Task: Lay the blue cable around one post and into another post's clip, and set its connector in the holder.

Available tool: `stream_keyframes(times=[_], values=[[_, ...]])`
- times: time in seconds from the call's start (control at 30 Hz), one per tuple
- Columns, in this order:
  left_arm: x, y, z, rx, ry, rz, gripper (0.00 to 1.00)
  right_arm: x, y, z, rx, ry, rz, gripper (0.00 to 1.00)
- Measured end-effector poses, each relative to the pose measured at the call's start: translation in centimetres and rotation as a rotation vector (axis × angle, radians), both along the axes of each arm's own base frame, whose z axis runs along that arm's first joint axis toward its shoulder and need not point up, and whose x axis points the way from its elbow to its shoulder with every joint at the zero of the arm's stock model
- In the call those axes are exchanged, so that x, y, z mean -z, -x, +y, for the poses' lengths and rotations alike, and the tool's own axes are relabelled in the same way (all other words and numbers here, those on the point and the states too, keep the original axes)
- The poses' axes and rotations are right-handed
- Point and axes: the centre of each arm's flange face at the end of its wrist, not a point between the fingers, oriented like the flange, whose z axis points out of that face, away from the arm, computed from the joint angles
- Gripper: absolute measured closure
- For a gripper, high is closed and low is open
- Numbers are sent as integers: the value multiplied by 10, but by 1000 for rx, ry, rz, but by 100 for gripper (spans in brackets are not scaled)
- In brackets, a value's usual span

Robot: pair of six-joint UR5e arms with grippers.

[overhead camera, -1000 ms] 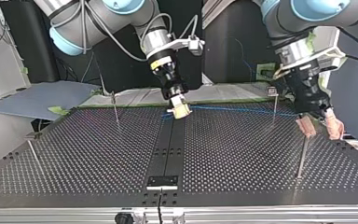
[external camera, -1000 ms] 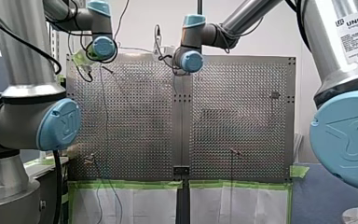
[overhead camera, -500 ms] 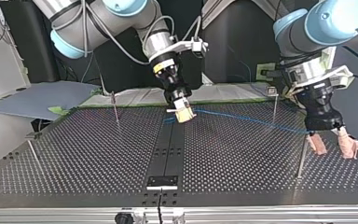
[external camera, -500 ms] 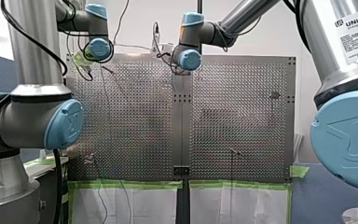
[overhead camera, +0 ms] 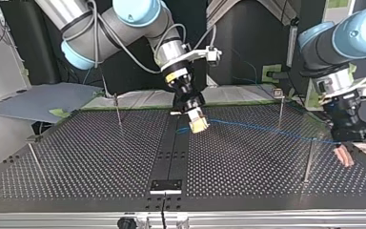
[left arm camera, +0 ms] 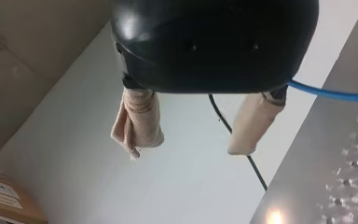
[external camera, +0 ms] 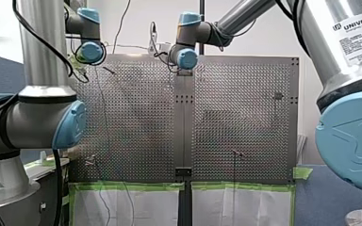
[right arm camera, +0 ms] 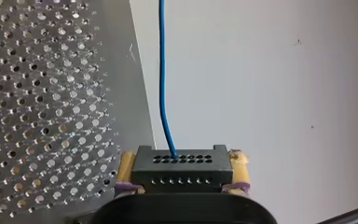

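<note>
Left gripper (overhead camera: 360, 160) shifts toward top view's right, blue cable (overhead camera: 267, 130) following.
Beige pads (left arm camera: 140, 121) apart; right gripper (overhead camera: 198, 125) clamps connector (right arm camera: 182, 170); arm label (external camera: 358, 27) reads "UNIVERSAL".

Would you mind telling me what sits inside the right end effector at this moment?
My right end effector is shut on a black connector, the blue cable leaving one of its holes. The connector's rear is hidden by the end effector's body.
</note>
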Motion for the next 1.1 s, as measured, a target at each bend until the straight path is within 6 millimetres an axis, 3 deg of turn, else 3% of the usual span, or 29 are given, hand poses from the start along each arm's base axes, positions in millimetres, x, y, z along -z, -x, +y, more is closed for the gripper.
stream_keyframes(times=[0.4, 0.67, 1.1], values=[[8, -22, 53, -7, 26, -46, 0, -9, -5, -1, -5, 10, -17, 100], [25, -42, 85, 6, 12, -32, 0, -11, -10, -4, -9, 17, -48, 100], [17, -69, 90, 97, -39, -52, 0, -14, -17, -15, -5, 15, -62, 100]])
